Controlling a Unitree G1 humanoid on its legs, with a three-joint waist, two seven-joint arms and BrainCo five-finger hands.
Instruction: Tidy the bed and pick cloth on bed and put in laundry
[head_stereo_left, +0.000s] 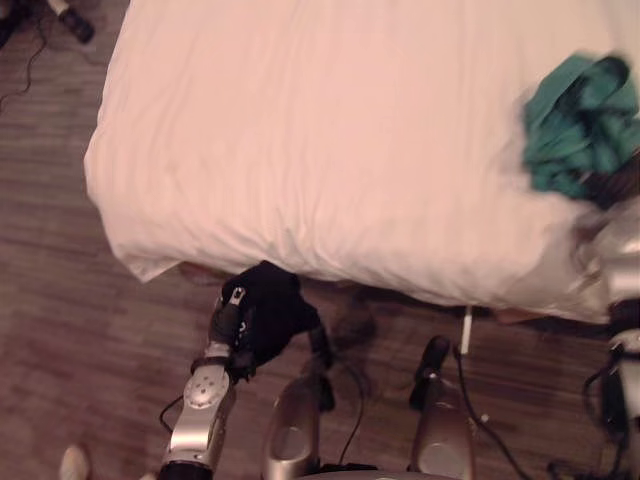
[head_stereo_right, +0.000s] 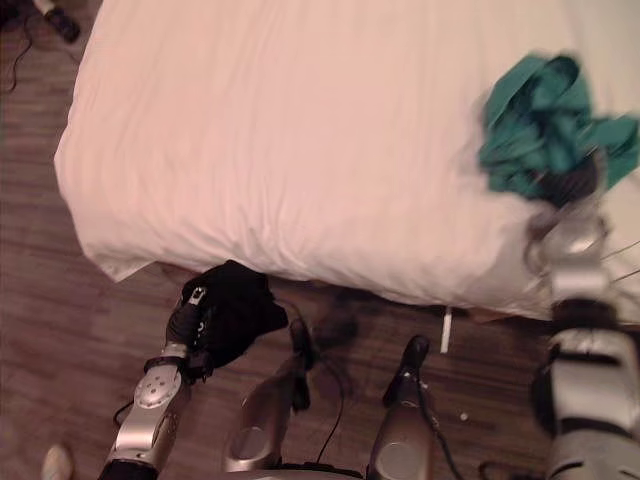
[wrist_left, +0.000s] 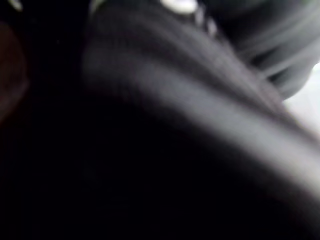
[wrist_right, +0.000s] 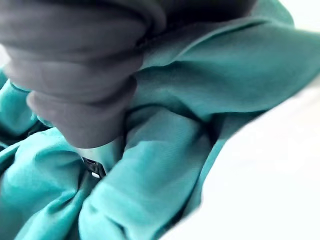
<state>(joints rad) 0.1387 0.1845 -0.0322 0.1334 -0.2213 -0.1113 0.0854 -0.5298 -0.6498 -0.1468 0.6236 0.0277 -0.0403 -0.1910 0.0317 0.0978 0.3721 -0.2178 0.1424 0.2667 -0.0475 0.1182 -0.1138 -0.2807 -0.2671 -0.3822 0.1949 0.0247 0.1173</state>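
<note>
I see the teal cloth (head_stereo_right: 535, 125) bunched, axis unclear, on the bed's (head_stereo_right: 300, 150) right. My right hand (wrist_right: 80, 90) is buried in it and my left hand (head_stereo_left: 258, 312) hangs low, holding a black cloth; I can't tell the right hand's grip.

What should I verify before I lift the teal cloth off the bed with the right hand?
1. Right hand at the teal cloth: ok, it is pushed in among the folds.
2. Firm hold on the cloth: cannot tell, the folds hide the grasp.
3. Cloth lies on the bed, near its right side: ok.
4. Left hand out of the way: ok, it is low by the bed's near edge, apart from the cloth.
5. Left hand free of any load: no, it holds a black cloth.
</note>
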